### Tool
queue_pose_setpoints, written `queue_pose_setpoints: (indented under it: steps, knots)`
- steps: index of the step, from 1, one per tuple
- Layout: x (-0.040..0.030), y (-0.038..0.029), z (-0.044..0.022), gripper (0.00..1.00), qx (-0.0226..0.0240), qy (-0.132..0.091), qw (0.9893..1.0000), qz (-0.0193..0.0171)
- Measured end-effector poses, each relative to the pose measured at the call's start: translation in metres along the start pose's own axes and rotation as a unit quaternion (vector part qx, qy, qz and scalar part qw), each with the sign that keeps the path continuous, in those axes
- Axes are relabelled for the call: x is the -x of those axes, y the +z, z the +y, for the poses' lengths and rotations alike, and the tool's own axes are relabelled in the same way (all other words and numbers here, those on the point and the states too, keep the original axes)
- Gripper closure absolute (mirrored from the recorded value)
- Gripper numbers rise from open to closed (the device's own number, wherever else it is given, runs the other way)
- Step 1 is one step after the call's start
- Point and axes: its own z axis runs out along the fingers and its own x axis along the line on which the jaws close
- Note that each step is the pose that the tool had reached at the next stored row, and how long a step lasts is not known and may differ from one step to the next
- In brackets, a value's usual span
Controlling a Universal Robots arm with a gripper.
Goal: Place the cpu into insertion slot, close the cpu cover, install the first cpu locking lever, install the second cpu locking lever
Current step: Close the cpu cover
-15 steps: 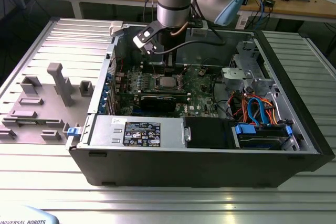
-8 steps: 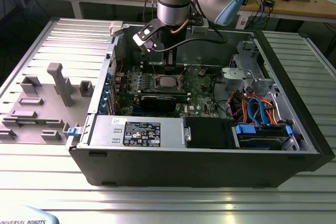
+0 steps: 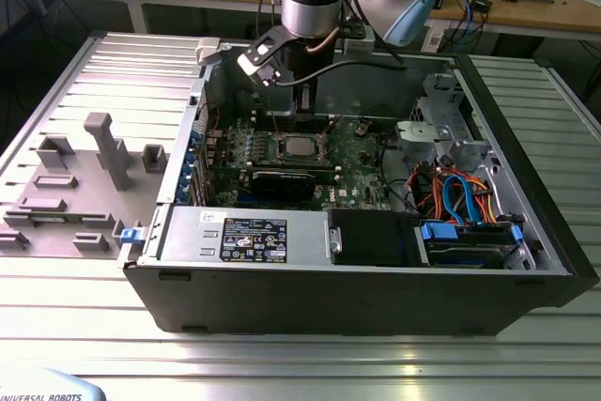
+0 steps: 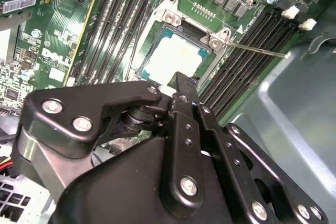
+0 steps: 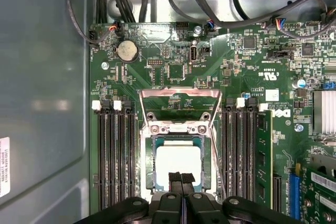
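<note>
Starting at the exterior view's left, a grey fixture plate (image 3: 94, 166) with upright blocks lies on the ribbed table (image 3: 282, 363), well apart from the work. The open computer case (image 3: 376, 302) sits in the middle, and the arm reaches down into it over the motherboard (image 3: 362, 161), with blue and orange drive cables (image 3: 455, 194) towards the exterior view's right. In the first wrist view the cpu (image 5: 178, 161) lies flat inside the insertion slot (image 5: 176, 128), its pale metal top square to the socket edges, with memory slots (image 5: 113, 156) banked on either side. The cpu cover (image 5: 178, 94) is tipped back on its hinge, so green board shows through its window, and a thin locking lever (image 5: 216, 156) runs along one side of the socket, apparently unlatched. The gripper (image 5: 181, 178) hovers at the chip's near edge with its fingers pinched together and nothing between them; whether the tips touch the chip I cannot tell. Placement looks done, so the step in hand reads as the cover. Doing it well means using the clenched tips as one blunt pusher on the cover's metal frame, never on the chip or pin field. It also means following the hinge's arc so the plate drops flat around the chip, and keeping clear of the lever wire so nothing snags.
</note>
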Motion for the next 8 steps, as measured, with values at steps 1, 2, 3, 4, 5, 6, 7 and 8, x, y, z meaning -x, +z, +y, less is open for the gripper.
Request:
queue_pose_setpoints:
  steps: [1, 2, 3, 4, 5, 6, 7, 8]
  knots:
    - [0.0, -0.0007, 0.0, 0.89, 0.0, 0.0, 1.0, 0.0]
    - [0.0, -0.0007, 0.0, 0.89, 0.0, 0.0, 1.0, 0.0001]
    - [-0.0001, -0.0007, 0.0, 0.89, 0.0001, 0.0, 1.0, 0.0002]
    - [-0.0001, -0.0008, 0.0, 0.89, 0.0001, 0.0, 1.0, 0.0001]
    - [0.0, -0.0009, 0.0, 0.89, 0.0, 0.0, 1.0, 0.0]
    - [0.0, -0.0012, 0.0, 0.89, 0.0, 0.0, 1.0, 0.0]
    - [0.0, -0.0013, 0.0003, 0.89, 0.0, 0.0, 1.0, 0.0]
    - [0.0, -0.0013, 0.0003, 0.89, 0.0, 0.0, 1.0, 0.0]
